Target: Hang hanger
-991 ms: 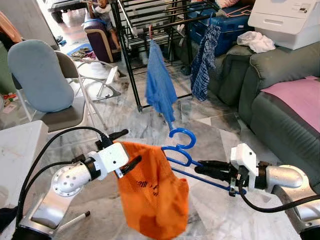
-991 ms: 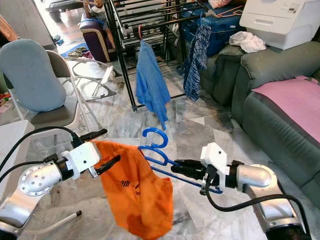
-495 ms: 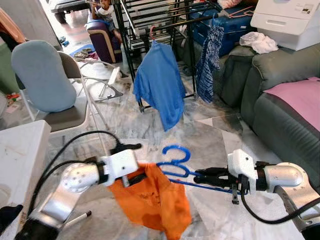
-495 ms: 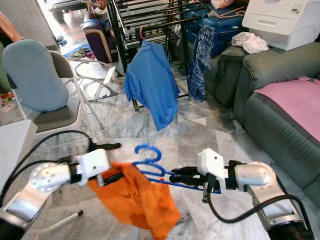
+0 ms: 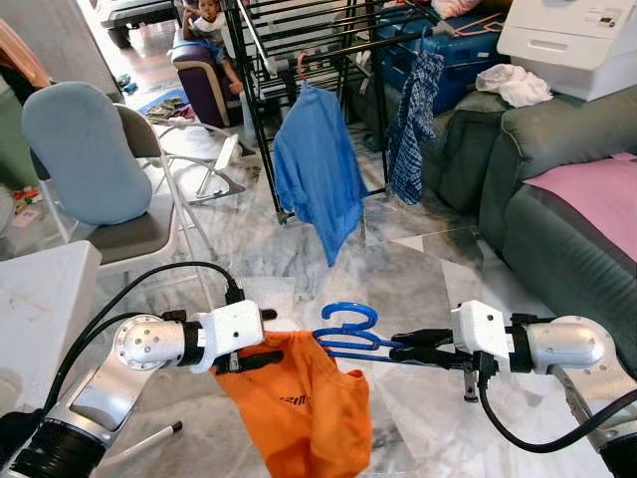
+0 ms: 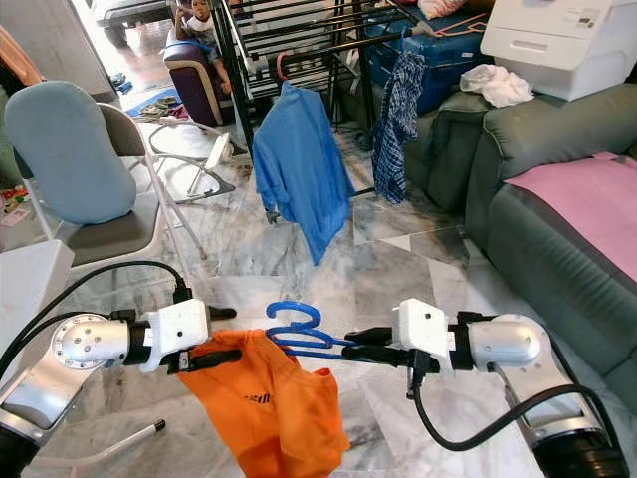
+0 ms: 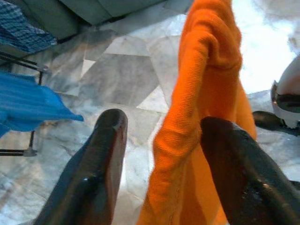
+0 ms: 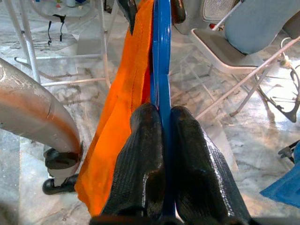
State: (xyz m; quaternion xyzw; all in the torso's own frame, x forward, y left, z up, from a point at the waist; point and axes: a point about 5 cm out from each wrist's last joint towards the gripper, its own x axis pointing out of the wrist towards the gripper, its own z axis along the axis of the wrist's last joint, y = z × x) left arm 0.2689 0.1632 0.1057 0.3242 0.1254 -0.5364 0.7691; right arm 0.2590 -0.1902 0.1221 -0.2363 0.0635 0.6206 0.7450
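Holding now:
Right gripper (image 6: 350, 344): pressed tight on blue hanger (image 6: 299, 329), mid-air, over marble floor (image 6: 398, 259).
Left gripper (image 6: 214, 339): spread wide, orange cloth (image 6: 264, 403) between fingers.
Change: hanger lower, flatter; cloth sagging more.

Bright daylight from doorway behind drying rack (image 5: 299, 40). I see glare washing marble floor (image 7: 262, 42) white in left wrist view. Head views sharp, mild wide-angle bending at edges. Wrist-view fingers (image 8: 145, 164) close, soft-focus. Shadows faint.

blue plastic hanger (image 5: 350, 332) | horiz, mid-air | orange cloth (image 5: 304, 409) draped, hanging
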